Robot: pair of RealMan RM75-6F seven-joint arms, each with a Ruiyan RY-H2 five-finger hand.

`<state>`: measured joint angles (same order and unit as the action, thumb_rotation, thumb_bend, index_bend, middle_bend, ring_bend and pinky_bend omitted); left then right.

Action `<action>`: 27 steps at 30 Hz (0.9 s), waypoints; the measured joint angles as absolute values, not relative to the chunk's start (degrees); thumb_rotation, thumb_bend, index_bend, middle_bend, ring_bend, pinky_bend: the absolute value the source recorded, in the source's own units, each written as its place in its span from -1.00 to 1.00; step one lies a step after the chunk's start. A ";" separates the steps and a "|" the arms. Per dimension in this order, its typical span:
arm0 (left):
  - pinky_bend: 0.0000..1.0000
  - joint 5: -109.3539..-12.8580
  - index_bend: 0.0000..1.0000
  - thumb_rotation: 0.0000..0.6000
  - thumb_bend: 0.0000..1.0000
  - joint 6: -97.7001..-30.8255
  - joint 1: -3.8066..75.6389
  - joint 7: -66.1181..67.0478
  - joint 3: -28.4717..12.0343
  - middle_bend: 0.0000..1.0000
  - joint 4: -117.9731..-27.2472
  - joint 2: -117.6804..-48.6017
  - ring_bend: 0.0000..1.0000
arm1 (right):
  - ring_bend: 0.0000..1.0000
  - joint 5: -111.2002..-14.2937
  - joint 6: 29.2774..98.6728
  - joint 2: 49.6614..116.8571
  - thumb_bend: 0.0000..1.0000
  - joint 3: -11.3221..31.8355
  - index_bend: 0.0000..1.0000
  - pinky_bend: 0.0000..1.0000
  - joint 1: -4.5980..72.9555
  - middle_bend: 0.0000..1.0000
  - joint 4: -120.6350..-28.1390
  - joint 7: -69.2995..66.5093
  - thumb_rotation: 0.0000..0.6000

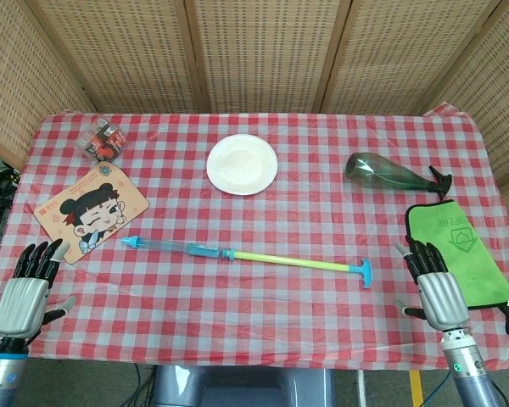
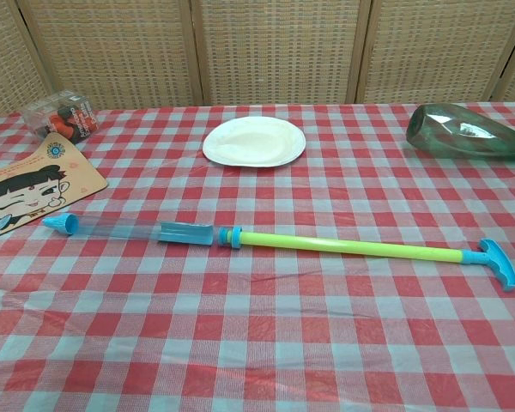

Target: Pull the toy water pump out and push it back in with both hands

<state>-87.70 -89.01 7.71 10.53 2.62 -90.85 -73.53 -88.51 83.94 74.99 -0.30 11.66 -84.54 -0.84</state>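
Note:
The toy water pump (image 1: 237, 253) lies across the middle of the checked table, its clear blue barrel (image 2: 129, 230) to the left and its yellow-green rod drawn out to the right, ending in a blue T-handle (image 1: 364, 273) (image 2: 498, 262). My left hand (image 1: 27, 284) hovers over the table's near left edge, fingers apart and holding nothing, well left of the barrel tip (image 1: 130, 242). My right hand (image 1: 431, 284) hovers at the near right, also empty with fingers apart, a short way right of the handle. Neither hand shows in the chest view.
A white plate (image 1: 242, 163) sits at the back centre. A green bottle (image 1: 386, 173) lies at the back right above a green cloth (image 1: 458, 250). A cartoon-face board (image 1: 92, 209) and a small clear box (image 1: 102, 140) lie at the left.

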 measured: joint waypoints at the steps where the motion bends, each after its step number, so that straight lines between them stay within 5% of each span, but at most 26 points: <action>1: -1.00 -87.77 -1.00 1.00 -0.58 -88.99 7.66 10.53 2.55 -1.00 -90.85 -73.52 -1.00 | -1.00 -88.58 83.92 74.99 -0.75 -0.26 -1.00 -1.00 11.63 -1.00 -84.56 -0.77 1.00; 27: -1.00 -88.47 -1.00 1.00 -0.58 -87.92 6.58 10.58 1.13 -1.00 -91.77 -72.82 -1.00 | -1.00 -89.16 82.51 74.88 -0.76 0.60 -0.99 -1.00 11.04 -0.98 -85.39 -0.02 1.00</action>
